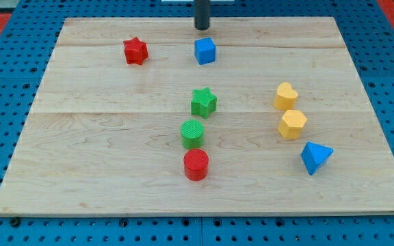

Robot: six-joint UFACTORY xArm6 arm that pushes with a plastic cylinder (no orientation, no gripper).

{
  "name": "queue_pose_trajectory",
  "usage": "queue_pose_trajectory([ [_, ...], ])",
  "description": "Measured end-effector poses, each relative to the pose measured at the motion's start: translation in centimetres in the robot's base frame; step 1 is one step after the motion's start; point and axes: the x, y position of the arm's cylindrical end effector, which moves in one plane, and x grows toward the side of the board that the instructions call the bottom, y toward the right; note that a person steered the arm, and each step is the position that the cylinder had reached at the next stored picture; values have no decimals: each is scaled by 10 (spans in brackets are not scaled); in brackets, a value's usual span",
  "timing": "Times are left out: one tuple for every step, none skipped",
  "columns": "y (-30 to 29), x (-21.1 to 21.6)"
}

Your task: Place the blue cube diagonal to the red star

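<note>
The blue cube (204,50) sits near the view's top centre of the wooden board (101,137). The red star (135,50) lies to its left at about the same height, roughly a hand's width away. My tip (202,27) is the lower end of the dark rod that comes down from the view's top edge. It stands just above the blue cube in the view, with a small gap between them.
A green star (203,102), a green cylinder (192,133) and a red cylinder (196,165) run down the middle. A yellow heart (285,96), a yellow hexagon (292,124) and a blue triangle (315,157) stand at the right.
</note>
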Motion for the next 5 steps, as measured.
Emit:
queue_pose_trajectory([
  [2,13],
  [-12,26],
  [-25,33],
  [-25,33],
  [-16,63],
])
